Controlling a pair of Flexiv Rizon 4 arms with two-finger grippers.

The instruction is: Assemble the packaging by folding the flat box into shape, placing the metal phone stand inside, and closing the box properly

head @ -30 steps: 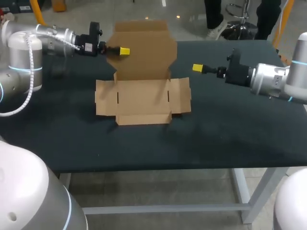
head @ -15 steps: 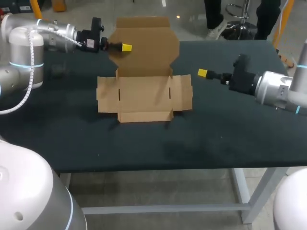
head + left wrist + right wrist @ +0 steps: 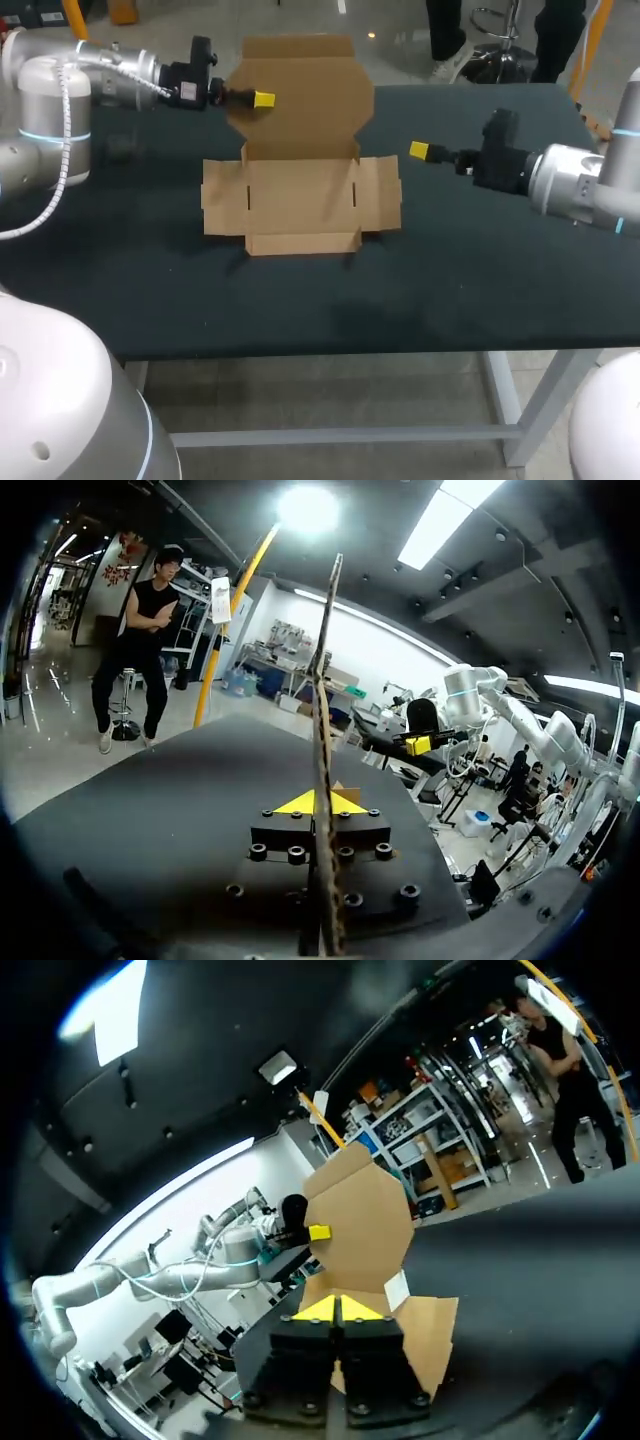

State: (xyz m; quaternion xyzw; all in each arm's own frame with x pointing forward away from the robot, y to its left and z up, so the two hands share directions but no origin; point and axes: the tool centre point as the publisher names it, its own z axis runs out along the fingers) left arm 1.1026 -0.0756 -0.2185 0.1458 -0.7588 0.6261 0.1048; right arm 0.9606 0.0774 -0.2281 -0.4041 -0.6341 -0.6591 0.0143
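The brown cardboard box (image 3: pixel 300 205) lies unfolded on the dark table, its side flaps flat and its big lid panel (image 3: pixel 300 95) standing nearly upright at the back. My left gripper (image 3: pixel 262 99) is shut on the lid's left edge. In the left wrist view the cardboard (image 3: pixel 325 770) runs edge-on between the yellow tips of the left gripper (image 3: pixel 319 802). My right gripper (image 3: pixel 418 150) hangs shut and empty, just right of the box and apart from it. From the right wrist view the right gripper (image 3: pixel 339 1308) points at the lid (image 3: pixel 358 1225).
The black table (image 3: pixel 480 270) stretches wide in front of and to the right of the box. Its front edge runs below the box, and its back edge lies just behind the raised lid.
My left gripper has shifted a little up and back with the lid, shifting the whole box along. The right gripper has drawn slightly to the right, away from the box.
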